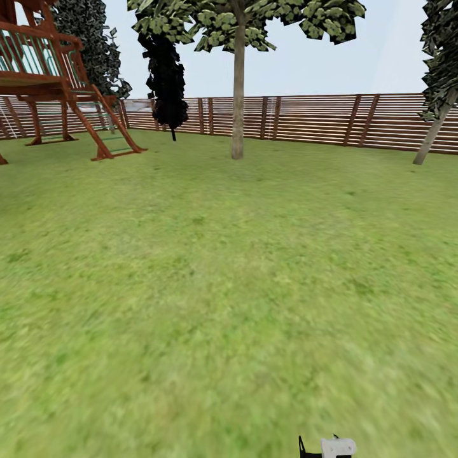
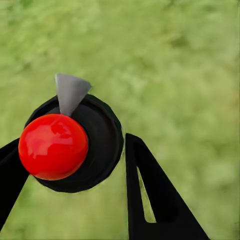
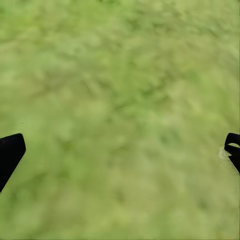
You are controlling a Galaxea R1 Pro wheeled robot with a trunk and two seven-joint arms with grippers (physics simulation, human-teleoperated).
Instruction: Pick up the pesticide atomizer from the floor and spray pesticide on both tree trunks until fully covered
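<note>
Between our left gripper's [image 2: 70, 165] closed black fingers sits the red-knobbed black atomizer [image 2: 75, 145], held. Our right gripper [image 3: 120, 150] gapes empty. At twelve o'clock the pale straight tree trunk [image 1: 238, 95] stands distant; spraying now could miss.

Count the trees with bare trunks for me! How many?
2. One tree stands mid-lawn before the fence; another tree leans at the right edge, partly cut off. More may be out of frame.

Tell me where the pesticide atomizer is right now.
The pesticide atomizer sits between the left gripper fingers in the left wrist view, red ball and black cap facing the camera, above the grass lawn.
</note>
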